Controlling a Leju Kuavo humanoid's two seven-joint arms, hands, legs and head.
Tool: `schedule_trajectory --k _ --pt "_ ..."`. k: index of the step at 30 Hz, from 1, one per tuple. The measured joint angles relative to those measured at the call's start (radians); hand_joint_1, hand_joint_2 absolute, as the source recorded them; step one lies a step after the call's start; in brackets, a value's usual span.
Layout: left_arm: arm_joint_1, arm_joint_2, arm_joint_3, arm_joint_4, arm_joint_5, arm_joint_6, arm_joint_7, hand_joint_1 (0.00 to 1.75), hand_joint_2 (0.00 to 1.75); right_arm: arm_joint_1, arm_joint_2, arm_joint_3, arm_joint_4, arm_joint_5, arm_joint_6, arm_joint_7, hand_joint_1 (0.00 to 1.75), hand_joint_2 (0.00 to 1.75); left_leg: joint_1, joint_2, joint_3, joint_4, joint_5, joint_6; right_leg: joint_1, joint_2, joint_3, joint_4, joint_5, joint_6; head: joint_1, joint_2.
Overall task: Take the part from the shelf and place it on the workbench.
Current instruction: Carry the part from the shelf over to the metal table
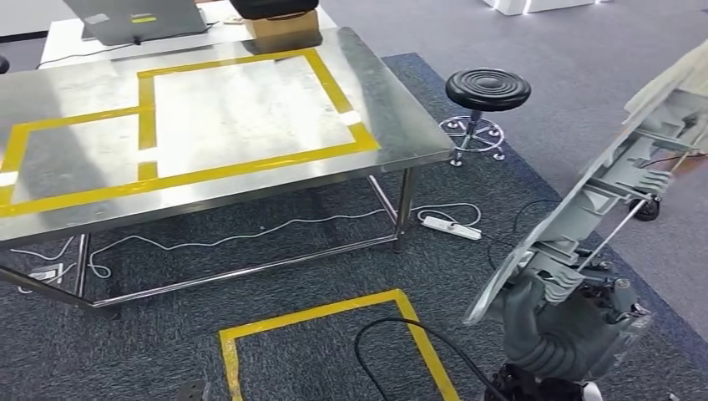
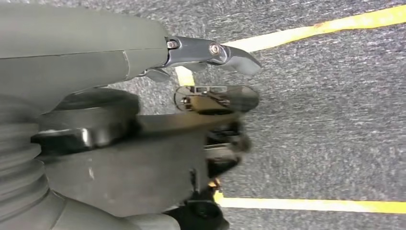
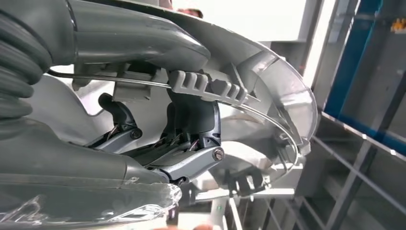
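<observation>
Grey ribbed plastic part (image 1: 584, 200) in right robot hand (image 1: 547, 322)

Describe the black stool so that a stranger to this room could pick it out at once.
Start at the big steel workbench with yellow tape lines on its top, and go to its right-hand end. Just past that corner, at the edge of the dark carpet, stands the black stool. It has a round ribbed seat on a chrome post and base, unlike the flat white power strip lying nearby.
</observation>
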State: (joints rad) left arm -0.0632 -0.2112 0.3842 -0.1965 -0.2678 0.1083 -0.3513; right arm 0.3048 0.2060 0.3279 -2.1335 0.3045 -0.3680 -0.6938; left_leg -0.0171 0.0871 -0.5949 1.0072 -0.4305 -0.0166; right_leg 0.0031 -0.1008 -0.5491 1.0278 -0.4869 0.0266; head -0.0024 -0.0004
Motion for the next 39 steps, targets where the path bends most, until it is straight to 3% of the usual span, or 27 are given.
schedule_trajectory --k 2,3,5,7,9,10,11,12,14,15,16,17,18,20,22,24,25,26,29,31,34,36,38,39 --pt "-0.001 0.000 0.002 0.000 -0.004 0.000 0.000 0.00 1.75 -0.001 0.000 0.000 -0.001 0.000 0.002 0.000 1.75 1.75 0.000 -0.020 -0.002 -0.010 -0.001 0.010 0.003 -0.025 0.005 -0.004 -0.003 0.009 0.001 0.000" --pt "0.001 0.000 0.002 0.000 -0.005 0.000 0.000 0.00 1.75 -0.002 0.000 0.000 -0.001 0.000 0.002 0.000 1.75 1.75 0.002 -0.034 -0.002 -0.013 0.001 0.015 0.002 -0.020 0.006 -0.001 -0.008 0.014 0.003 0.000" --pt "0.003 0.000 0.003 0.000 -0.006 0.001 0.000 0.00 1.75 -0.002 0.000 0.000 -0.003 0.000 0.002 0.000 1.75 1.75 0.009 -0.061 0.000 -0.019 0.007 0.025 -0.002 0.030 -0.013 0.051 -0.043 0.025 0.008 0.000" --pt "0.001 0.000 0.004 0.000 -0.006 0.001 0.000 0.00 1.75 -0.001 0.000 0.000 -0.004 0.000 0.003 0.000 1.75 1.75 0.013 -0.088 -0.001 -0.019 0.010 0.031 -0.005 0.084 -0.075 0.180 -0.106 0.032 0.014 0.000" --pt "0.001 0.000 0.006 0.000 -0.007 0.001 0.000 0.00 1.75 0.000 0.000 -0.001 -0.004 0.000 0.002 0.000 1.75 1.75 0.014 -0.119 -0.001 -0.019 0.010 0.032 -0.006 0.095 -0.129 0.277 -0.132 0.036 0.016 0.000" --pt "0.002 -0.001 0.006 0.000 -0.007 0.001 0.000 0.00 1.75 0.000 0.000 -0.001 -0.004 0.000 0.002 0.000 1.75 1.75 0.014 -0.134 0.000 -0.018 0.011 0.031 -0.007 0.097 -0.132 0.274 -0.116 0.037 0.016 0.000" --pt "0.003 -0.001 0.007 0.000 -0.007 0.001 0.000 0.00 1.75 0.000 0.000 -0.001 -0.004 0.000 0.002 0.000 1.75 1.75 0.016 -0.150 0.001 -0.018 0.011 0.030 -0.009 0.101 -0.116 0.231 -0.083 0.037 0.017 0.000" --pt "0.003 -0.001 0.008 0.000 -0.007 0.000 0.000 0.00 1.75 0.000 0.000 -0.001 -0.004 0.000 0.002 0.000 1.75 1.75 0.018 -0.166 0.001 -0.016 0.011 0.026 -0.014 0.119 -0.086 0.163 -0.043 0.040 0.017 0.000" --pt "0.002 -0.001 0.008 0.000 -0.008 0.000 0.000 0.00 1.75 0.000 0.000 -0.001 -0.004 0.000 0.002 0.000 1.75 1.75 0.018 -0.195 -0.005 -0.010 0.012 0.014 -0.027 0.177 -0.031 0.040 0.003 0.041 0.018 0.000" --pt "0.001 -0.001 0.009 0.000 -0.010 0.000 0.000 0.00 1.75 0.000 0.000 -0.001 -0.005 0.000 0.002 0.000 1.75 1.75 0.018 -0.205 -0.010 -0.008 0.013 0.007 -0.031 0.199 -0.019 0.013 0.007 0.038 0.018 0.000" --pt "0.001 0.000 0.009 0.000 -0.013 -0.001 0.000 0.00 1.75 0.000 0.000 0.000 -0.005 -0.002 0.001 0.000 1.75 1.75 0.019 -0.215 -0.015 -0.008 0.016 0.000 -0.031 0.206 -0.017 0.006 0.004 0.031 0.019 0.000" --pt "0.003 0.000 0.010 0.000 -0.016 -0.001 0.000 0.00 1.75 -0.001 0.000 0.000 -0.005 -0.004 -0.002 0.000 1.75 1.75 0.022 -0.222 -0.018 -0.011 0.020 -0.006 -0.029 0.196 -0.018 0.006 0.007 0.022 0.018 0.000" --pt "0.005 0.000 0.013 0.000 -0.019 -0.001 0.000 0.00 1.75 -0.003 0.000 0.001 -0.006 -0.007 -0.005 0.000 1.75 1.75 0.023 -0.214 -0.021 -0.011 0.021 -0.013 -0.028 0.187 -0.017 0.005 0.010 0.014 0.019 0.000" --pt "0.005 -0.001 0.019 0.000 -0.023 -0.002 0.000 0.00 1.75 -0.005 0.000 0.002 -0.009 -0.012 -0.013 0.000 1.75 1.75 0.021 -0.164 -0.042 0.029 -0.007 -0.022 -0.028 0.166 -0.015 0.000 0.015 0.001 0.010 0.000" --pt "0.001 -0.001 0.022 0.000 -0.025 -0.002 0.000 0.00 1.75 -0.005 0.000 0.002 -0.013 -0.013 -0.016 0.000 1.75 1.75 0.019 -0.112 -0.098 0.147 -0.072 -0.028 -0.025 0.145 -0.014 -0.001 0.015 -0.006 0.002 0.000" --pt "0.000 -0.001 0.024 0.000 -0.026 -0.003 0.000 0.00 1.75 -0.006 0.000 0.002 -0.014 -0.013 -0.017 0.000 1.75 1.75 0.020 -0.101 -0.149 0.258 -0.111 -0.030 -0.024 0.126 -0.014 -0.001 0.014 -0.008 0.002 0.000" --pt "0.001 -0.001 0.025 0.000 -0.026 -0.003 0.000 0.00 1.75 -0.006 0.000 0.002 -0.014 -0.014 -0.017 0.000 1.75 1.75 0.020 -0.100 -0.152 0.268 -0.105 -0.030 -0.023 0.120 -0.014 -0.001 0.013 -0.008 0.002 0.000" --pt "0.002 0.000 0.025 0.000 -0.026 -0.003 0.000 0.00 1.75 -0.006 0.000 0.002 -0.014 -0.014 -0.017 0.000 1.75 1.75 0.020 -0.100 -0.135 0.238 -0.081 -0.028 -0.023 0.116 -0.013 -0.001 0.013 -0.008 0.002 0.000" --pt "0.001 0.000 0.025 0.000 -0.026 -0.003 0.000 0.00 1.75 -0.007 0.000 0.002 -0.016 -0.016 -0.017 0.000 1.75 1.75 0.019 -0.099 -0.027 0.048 -0.003 -0.017 -0.020 0.112 -0.011 0.001 0.009 -0.001 0.001 0.000" --pt "0.000 -0.001 0.026 0.000 -0.027 -0.003 0.000 0.00 1.75 -0.007 0.000 0.003 -0.019 -0.017 -0.019 0.000 1.75 1.75 0.017 -0.099 0.001 -0.007 0.000 -0.010 -0.016 0.111 -0.012 -0.001 0.007 0.010 0.001 0.000" --pt "0.001 -0.002 0.027 0.000 -0.029 -0.003 0.000 0.00 1.75 -0.008 0.000 0.005 -0.021 -0.018 -0.021 0.000 1.75 1.75 0.019 -0.100 0.004 -0.017 0.001 0.006 -0.017 0.109 -0.013 0.000 0.001 0.027 0.002 0.000" --pt "0.001 -0.003 0.027 0.000 -0.030 -0.003 0.000 0.00 1.75 -0.008 0.000 0.006 -0.023 -0.018 -0.022 0.000 1.75 1.75 0.024 -0.100 0.009 -0.022 0.003 0.016 -0.016 0.108 -0.044 0.068 -0.041 0.035 0.008 0.000" --pt "0.001 -0.003 0.027 0.000 -0.032 -0.003 0.000 0.00 1.75 -0.009 -0.001 0.006 -0.023 -0.019 -0.022 0.000 1.75 1.75 0.023 -0.100 0.009 -0.022 0.002 0.021 -0.015 0.108 -0.109 0.201 -0.101 0.039 0.013 0.000" --pt "0.001 -0.003 0.027 0.000 -0.032 -0.003 0.000 0.00 1.75 -0.008 -0.001 0.006 -0.023 -0.019 -0.022 0.000 1.75 1.75 0.023 -0.100 0.009 -0.022 0.001 0.022 -0.015 0.108 -0.138 0.255 -0.117 0.040 0.014 0.000"
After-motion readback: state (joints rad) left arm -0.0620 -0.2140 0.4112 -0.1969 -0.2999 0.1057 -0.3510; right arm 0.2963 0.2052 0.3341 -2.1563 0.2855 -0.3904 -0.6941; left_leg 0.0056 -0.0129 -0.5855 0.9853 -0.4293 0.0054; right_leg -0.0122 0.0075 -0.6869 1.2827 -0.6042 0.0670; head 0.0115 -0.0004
